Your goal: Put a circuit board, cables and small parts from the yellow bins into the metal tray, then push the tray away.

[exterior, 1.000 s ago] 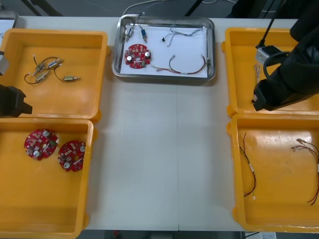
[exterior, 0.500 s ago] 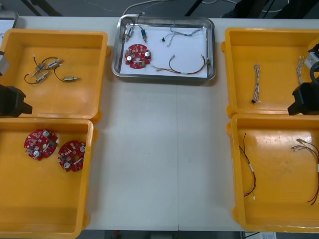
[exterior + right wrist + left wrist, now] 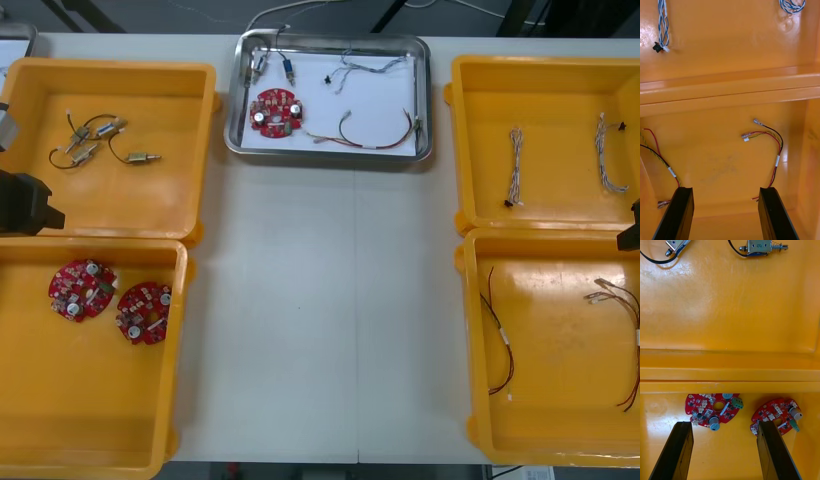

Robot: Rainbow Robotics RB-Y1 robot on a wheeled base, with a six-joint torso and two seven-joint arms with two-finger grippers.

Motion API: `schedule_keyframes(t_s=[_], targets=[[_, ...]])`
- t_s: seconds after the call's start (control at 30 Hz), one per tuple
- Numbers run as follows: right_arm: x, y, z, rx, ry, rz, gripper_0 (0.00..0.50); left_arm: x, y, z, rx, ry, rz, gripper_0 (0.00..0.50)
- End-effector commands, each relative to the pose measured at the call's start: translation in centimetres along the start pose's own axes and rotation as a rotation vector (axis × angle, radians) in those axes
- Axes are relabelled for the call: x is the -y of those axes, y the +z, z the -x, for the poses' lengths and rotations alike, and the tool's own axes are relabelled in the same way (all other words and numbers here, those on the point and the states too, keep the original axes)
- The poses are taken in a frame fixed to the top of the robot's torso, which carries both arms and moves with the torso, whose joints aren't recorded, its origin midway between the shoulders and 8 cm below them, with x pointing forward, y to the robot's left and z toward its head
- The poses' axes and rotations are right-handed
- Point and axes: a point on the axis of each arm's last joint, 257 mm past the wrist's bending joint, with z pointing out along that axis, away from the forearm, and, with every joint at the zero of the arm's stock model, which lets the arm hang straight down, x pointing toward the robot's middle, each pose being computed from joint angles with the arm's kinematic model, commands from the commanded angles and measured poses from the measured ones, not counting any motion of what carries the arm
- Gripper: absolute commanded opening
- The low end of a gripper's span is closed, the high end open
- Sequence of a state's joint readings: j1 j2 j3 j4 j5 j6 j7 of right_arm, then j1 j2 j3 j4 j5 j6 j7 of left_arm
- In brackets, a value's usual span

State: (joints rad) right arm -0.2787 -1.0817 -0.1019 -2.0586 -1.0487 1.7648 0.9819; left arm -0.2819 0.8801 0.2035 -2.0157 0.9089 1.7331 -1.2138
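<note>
We are holding the right gripper (image 3: 725, 193) spread and empty above the near right yellow plastic bin (image 3: 722, 165), with loose red and yellow cables (image 3: 772, 144) lying beyond its black fingers. This arm is retreating: 1 second ago it was looming over the far right yellow bin (image 3: 560, 120), and now it is sitting at the table's right edge. We are reading that as the work winding down. The shiny rectangular metal tray (image 3: 330, 157) is lying at the far edge between the 2 far bins, carrying a round red circuit board (image 3: 276, 110), a twisted blue and white cable (image 3: 365, 65), a red and yellow cable (image 3: 375, 135) and small metal parts (image 3: 270, 65). The left gripper (image 3: 724, 427) is waiting, spread and empty, over 2 spare red boards (image 3: 714, 408). Nothing is blocking the tray.
</note>
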Motion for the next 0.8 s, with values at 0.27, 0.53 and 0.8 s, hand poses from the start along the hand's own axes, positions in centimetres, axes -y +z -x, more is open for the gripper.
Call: schedule_keyframes(t_s=[0.27, 0.53, 0.8], targets=[[-1.4, 0.7, 0.0, 0.025, 0.033, 0.038, 0.5, -1.2, -1.6, 0.9, 0.039, 0.089, 0.034, 0.5], [-1.6, 0.8, -0.3, 0.012, 0.035, 0.044, 0.5, -1.2, -1.6, 0.9, 0.039, 0.089, 0.034, 0.5], [-1.6, 0.8, -0.3, 0.012, 0.035, 0.044, 0.5, -1.2, -1.6, 0.9, 0.039, 0.089, 0.034, 0.5]])
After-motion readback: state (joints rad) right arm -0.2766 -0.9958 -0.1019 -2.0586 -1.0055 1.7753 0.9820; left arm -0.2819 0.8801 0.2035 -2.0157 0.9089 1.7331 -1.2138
